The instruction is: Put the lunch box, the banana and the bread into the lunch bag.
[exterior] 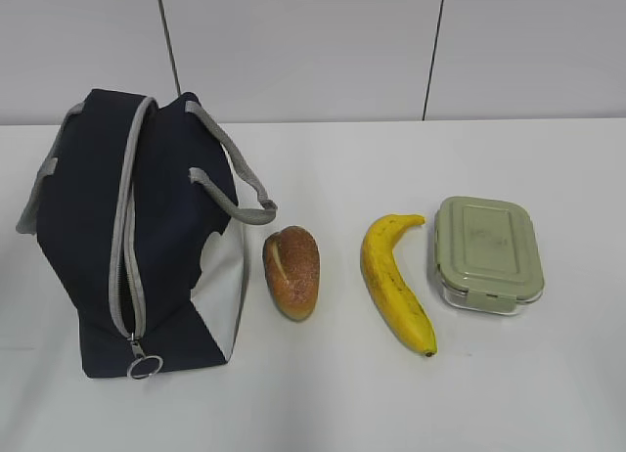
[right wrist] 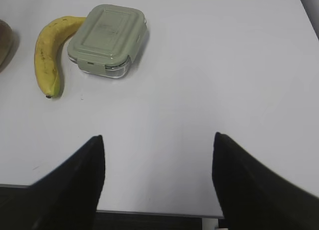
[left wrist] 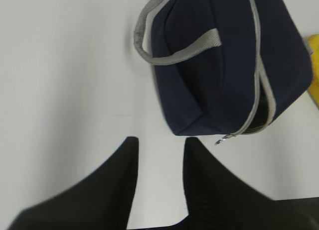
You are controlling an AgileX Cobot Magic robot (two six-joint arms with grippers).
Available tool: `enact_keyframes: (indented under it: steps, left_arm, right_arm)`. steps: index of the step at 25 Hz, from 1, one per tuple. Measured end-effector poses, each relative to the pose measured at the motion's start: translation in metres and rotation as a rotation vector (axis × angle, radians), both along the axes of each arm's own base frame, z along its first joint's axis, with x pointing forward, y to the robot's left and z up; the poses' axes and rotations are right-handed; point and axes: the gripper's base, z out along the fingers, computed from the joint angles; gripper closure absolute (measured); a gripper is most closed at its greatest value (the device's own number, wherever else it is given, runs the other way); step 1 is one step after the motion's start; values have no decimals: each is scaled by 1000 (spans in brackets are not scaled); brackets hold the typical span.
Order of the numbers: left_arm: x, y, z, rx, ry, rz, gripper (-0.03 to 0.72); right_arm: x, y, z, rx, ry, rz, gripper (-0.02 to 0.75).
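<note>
The navy lunch bag point(exterior: 127, 247) lies on the table's left with its grey zipper open and the ring pull point(exterior: 143, 366) at the near end. The bread point(exterior: 291, 270), the banana point(exterior: 393, 281) and the green-lidded lunch box point(exterior: 488, 253) lie in a row to its right. No gripper shows in the exterior view. My left gripper point(left wrist: 159, 143) is open and empty, just short of the bag point(left wrist: 224, 60) and its pull point(left wrist: 224, 138). My right gripper point(right wrist: 157, 140) is wide open and empty near the table's front edge, with the lunch box point(right wrist: 107, 38) and banana point(right wrist: 47, 56) ahead to the left.
The white table point(exterior: 548, 374) meets a panelled white wall at the back. The bag's grey strap handles point(exterior: 240, 193) loop toward the bread. The table's front edge point(right wrist: 154, 210) runs just under my right gripper.
</note>
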Motion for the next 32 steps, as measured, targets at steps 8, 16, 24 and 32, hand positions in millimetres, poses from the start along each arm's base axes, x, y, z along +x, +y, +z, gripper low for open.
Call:
enact_keyframes:
  steps: [8,16,24,32]
  left_arm:
    - [83,-10,-4,-84,202,-3,442]
    - [149,-27,-24,-79,332,-29,264]
    - [194,-57,-33,-16,361,-59,232]
    - [207,-59,-48,-14,408,-42,232]
  right_arm:
    - [0,0,0,0,0,0,222]
    - [0,0,0,0,0,0,222]
    - [0,0,0,0,0,0,222]
    - [0,0,0,0,0,0,222]
